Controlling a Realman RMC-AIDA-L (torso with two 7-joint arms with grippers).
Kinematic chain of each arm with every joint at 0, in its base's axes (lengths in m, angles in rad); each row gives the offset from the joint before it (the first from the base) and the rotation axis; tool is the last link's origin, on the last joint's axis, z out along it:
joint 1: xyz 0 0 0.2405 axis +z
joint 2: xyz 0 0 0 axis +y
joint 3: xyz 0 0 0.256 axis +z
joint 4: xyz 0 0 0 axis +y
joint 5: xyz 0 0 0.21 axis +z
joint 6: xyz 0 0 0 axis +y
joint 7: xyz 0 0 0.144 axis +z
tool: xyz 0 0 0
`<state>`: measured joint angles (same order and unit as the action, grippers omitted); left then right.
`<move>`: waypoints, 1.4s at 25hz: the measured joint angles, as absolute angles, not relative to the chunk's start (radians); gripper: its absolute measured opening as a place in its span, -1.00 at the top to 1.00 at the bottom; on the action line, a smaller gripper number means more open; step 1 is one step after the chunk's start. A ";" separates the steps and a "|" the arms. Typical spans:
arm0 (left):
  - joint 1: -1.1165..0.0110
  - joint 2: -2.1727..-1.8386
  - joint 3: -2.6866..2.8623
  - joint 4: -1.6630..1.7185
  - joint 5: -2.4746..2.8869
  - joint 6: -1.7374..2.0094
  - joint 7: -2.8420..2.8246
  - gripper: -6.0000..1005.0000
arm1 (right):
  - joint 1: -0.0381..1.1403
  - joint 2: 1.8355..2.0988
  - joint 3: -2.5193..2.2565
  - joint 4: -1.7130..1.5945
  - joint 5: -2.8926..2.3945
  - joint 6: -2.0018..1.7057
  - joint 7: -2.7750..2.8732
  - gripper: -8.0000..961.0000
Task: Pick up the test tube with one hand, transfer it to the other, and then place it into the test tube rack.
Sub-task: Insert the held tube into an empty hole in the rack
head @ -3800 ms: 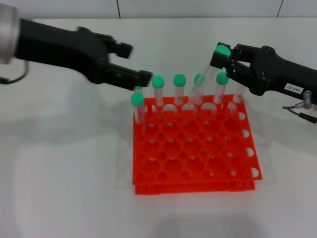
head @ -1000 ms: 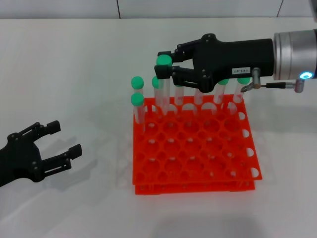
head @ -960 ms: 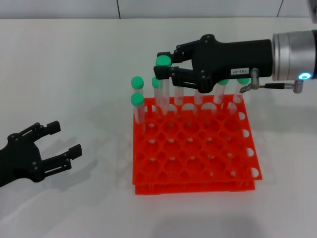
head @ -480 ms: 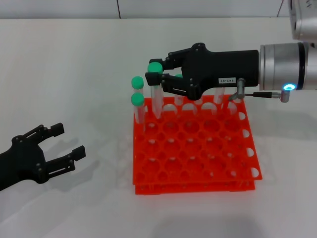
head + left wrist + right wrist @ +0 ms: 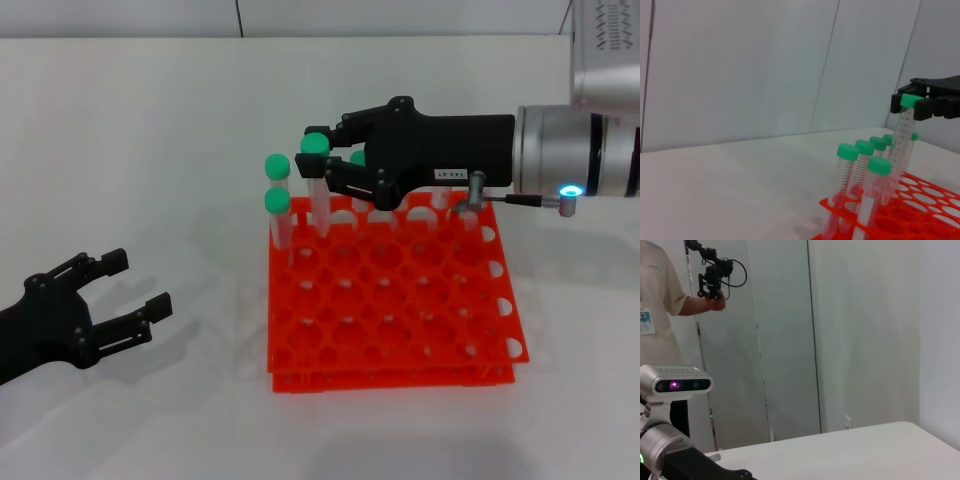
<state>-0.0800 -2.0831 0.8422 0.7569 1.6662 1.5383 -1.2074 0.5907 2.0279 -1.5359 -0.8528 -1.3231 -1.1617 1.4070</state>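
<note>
My right gripper (image 5: 319,152) is shut on the green cap of a clear test tube (image 5: 320,195). It holds the tube nearly upright, with its lower end at a hole in the second row from the back of the orange-red test tube rack (image 5: 395,345). In the left wrist view the right gripper (image 5: 914,103) holds the same tube (image 5: 898,145) above the rack (image 5: 920,212). My left gripper (image 5: 125,300) is open and empty, low over the table to the left of the rack.
Other green-capped tubes stand in the rack's back-left holes (image 5: 277,203) (image 5: 277,166) (image 5: 357,160), close beside the held tube; more are hidden behind my right gripper. A person (image 5: 660,305) stands in the background of the right wrist view.
My right gripper has moved left and lower with the tube, bringing its lower end down to the rack's second row from the back. My left gripper has moved down to the lower left, open.
</note>
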 joint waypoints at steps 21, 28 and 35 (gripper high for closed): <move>-0.095 -2.080 0.842 0.756 1.669 1.523 -1.207 -0.73 | 0.580 2.028 -1.598 -0.813 -1.253 -1.098 1.365 0.44; -0.101 -2.080 0.842 0.756 1.669 1.522 -1.207 -0.73 | 0.579 2.028 -1.597 -0.803 -1.253 -1.097 1.357 0.44; -0.104 -2.080 0.842 0.756 1.669 1.513 -1.207 -0.73 | 0.575 2.028 -1.604 -0.778 -1.223 -1.095 1.321 0.45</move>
